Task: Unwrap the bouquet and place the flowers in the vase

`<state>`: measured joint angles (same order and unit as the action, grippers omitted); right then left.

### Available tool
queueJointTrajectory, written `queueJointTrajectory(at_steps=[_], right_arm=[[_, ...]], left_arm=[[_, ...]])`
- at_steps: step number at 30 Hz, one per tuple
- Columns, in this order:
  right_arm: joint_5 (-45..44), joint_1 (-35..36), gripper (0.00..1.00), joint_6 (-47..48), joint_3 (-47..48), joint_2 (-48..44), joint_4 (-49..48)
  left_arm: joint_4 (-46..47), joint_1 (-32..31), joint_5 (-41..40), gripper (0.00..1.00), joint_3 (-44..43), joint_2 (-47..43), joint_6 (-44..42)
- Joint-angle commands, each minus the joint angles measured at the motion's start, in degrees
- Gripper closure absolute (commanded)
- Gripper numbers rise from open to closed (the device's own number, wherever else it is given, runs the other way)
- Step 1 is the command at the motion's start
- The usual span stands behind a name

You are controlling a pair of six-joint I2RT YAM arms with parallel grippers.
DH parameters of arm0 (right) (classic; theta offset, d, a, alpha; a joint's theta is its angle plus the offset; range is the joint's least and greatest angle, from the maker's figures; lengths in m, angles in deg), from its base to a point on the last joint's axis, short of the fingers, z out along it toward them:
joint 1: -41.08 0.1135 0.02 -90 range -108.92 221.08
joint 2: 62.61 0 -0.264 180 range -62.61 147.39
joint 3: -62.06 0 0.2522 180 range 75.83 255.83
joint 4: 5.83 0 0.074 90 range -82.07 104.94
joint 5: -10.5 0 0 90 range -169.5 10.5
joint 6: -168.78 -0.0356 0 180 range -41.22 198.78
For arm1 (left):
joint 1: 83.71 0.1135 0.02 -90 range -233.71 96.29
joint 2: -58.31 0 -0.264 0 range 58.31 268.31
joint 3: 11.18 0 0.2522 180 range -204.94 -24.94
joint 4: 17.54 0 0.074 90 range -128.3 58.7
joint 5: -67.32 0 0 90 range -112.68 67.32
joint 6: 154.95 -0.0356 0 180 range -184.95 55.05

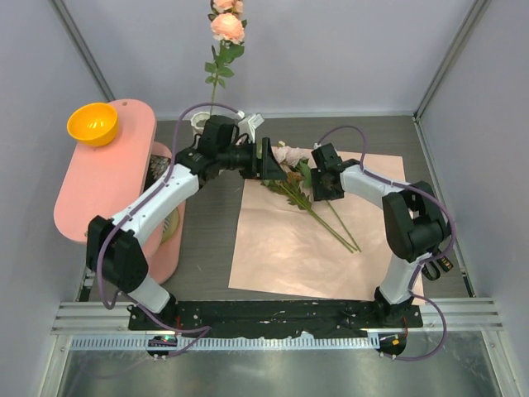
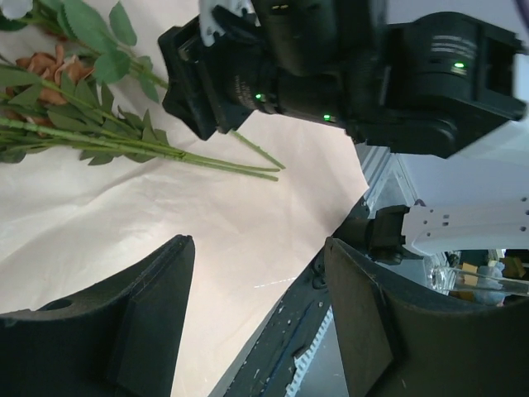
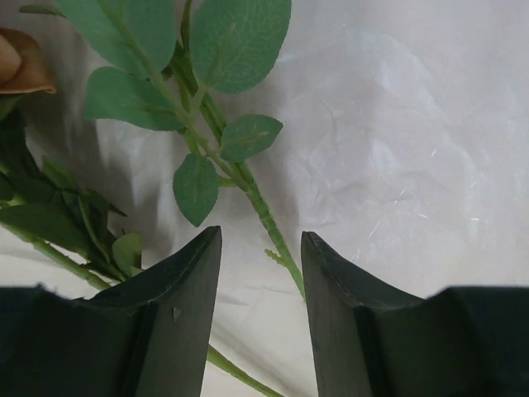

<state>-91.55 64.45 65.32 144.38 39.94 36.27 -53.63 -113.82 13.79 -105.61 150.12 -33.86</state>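
Flowers (image 1: 299,192): a loose bunch lying flat on the unfolded salmon paper sheet (image 1: 281,248), stems slanting toward the near right and blooms toward the far side.
Tabletop (image 1: 207,240): dark, with a bare strip between the sheet and the pink stand (image 1: 107,190).
Right hand (image 3: 261,234): fingers parted over the bunch. Only its own camera shows a leafy stem running between them; I cannot tell whether the stem touches a finger.
Left hand (image 2: 258,244): spread wide and holding nothing, just left of the blooms. Its camera looks across the stems to the right arm (image 2: 397,74).
Vase (image 1: 198,122): farther back, partly hidden by the left arm (image 1: 165,194), with one tall rose (image 1: 227,26) upright in it.
Orange bowl (image 1: 92,124): on the stand, far left.
The near and right parts of the sheet lie open.
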Motion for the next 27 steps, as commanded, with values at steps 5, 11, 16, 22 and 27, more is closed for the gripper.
queueJointTrajectory(at_steps=[5,11,16,22,27], right_arm=[[-0.8,-1.6,0.60,3.7,3.3,3.3,-0.3],[-0.2,-1.4,0.82,7.1,2.1,3.2,-2.4],[-1.9,-0.8,0.83,10.0,1.2,1.2,-5.0],[-10.3,0.4,0.99,10.5,-0.6,-5.7,-8.7],[-12.9,3.3,0.99,9.7,-3.8,-20.0,-12.0]], left_arm=[[6.0,-0.5,2.7,0.32,0.8,-5.2,1.8],[5.3,-0.5,2.1,0.32,0.7,-5.0,1.1],[5.1,-0.5,2.2,0.32,0.4,-5.8,0.7],[1.4,-0.5,-3.3,0.30,-0.5,-5.8,-3.0],[0.5,-0.5,-3.6,0.29,-1.0,-5.3,-3.6]])
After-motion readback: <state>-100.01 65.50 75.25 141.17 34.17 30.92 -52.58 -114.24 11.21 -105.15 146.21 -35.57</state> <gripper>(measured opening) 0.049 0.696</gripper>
